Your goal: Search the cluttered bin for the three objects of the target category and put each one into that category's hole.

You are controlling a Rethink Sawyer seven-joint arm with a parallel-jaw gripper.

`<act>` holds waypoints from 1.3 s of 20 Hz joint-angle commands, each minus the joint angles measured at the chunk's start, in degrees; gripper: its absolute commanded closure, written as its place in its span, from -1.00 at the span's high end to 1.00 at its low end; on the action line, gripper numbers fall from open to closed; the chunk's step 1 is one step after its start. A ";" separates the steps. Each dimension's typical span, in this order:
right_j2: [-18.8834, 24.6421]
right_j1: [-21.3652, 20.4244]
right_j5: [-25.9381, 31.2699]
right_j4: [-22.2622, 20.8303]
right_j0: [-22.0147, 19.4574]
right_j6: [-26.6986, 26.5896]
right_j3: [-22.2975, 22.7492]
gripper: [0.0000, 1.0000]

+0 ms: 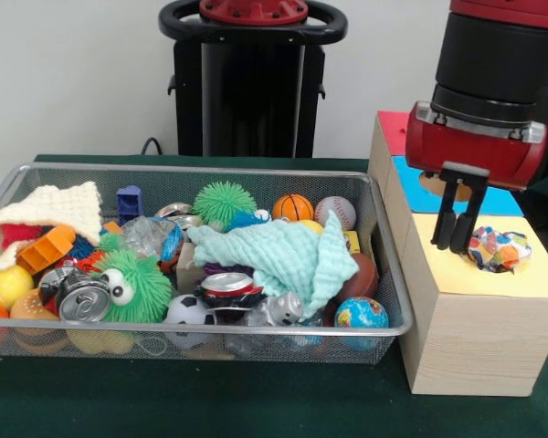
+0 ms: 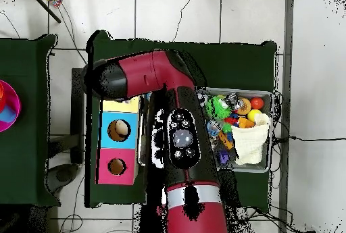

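The wire mesh bin [image 1: 384,274] stands on the left in the front view, packed with toys, and shows in the overhead view [image 2: 271,130] beside my arm. The yellow-topped wood box [image 1: 539,274] stands to its right. A crumpled red, blue, yellow and white wrapper [image 1: 499,248] sits in the yellow top's hole. My gripper [image 1: 451,246] hangs over the yellow top just left of that wrapper, with its fingers close together and nothing between them. No other printed wrapper shows clearly among the clutter. In the overhead view my arm hides the gripper and the yellow hole.
The bin holds a mint cloth [image 1: 283,255], a cream knitted cloth [image 1: 55,212], green spiky balls [image 1: 225,203], crushed cans [image 1: 82,299] and small sports balls [image 1: 293,207]. The blue-topped hole [image 2: 119,130] and red-topped hole [image 2: 116,167] lie beyond the yellow top.
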 commanded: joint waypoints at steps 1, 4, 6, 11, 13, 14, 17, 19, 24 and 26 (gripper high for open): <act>4.64 2.49 8.87 0.86 1.02 -6.77 -2.38 -1.00; 4.74 2.72 9.05 1.24 1.25 -6.56 -2.07 -1.00; 5.30 3.12 9.88 2.11 1.20 -6.60 -1.94 -1.00; 5.43 4.13 12.78 2.97 2.00 -6.68 -3.00 -1.00; 4.74 4.78 14.27 2.13 2.79 -7.13 -4.11 -1.00; 4.41 5.40 14.75 1.28 3.14 -7.83 -4.97 -1.00; 4.76 7.38 13.94 0.04 3.15 -9.96 -5.68 -1.00; 5.01 8.16 12.73 -0.33 3.25 -10.61 -5.29 -1.00; 5.48 9.99 11.69 -0.75 4.00 -11.80 -6.10 -1.00; 5.60 10.93 11.26 -1.14 4.51 -12.16 -6.86 -1.00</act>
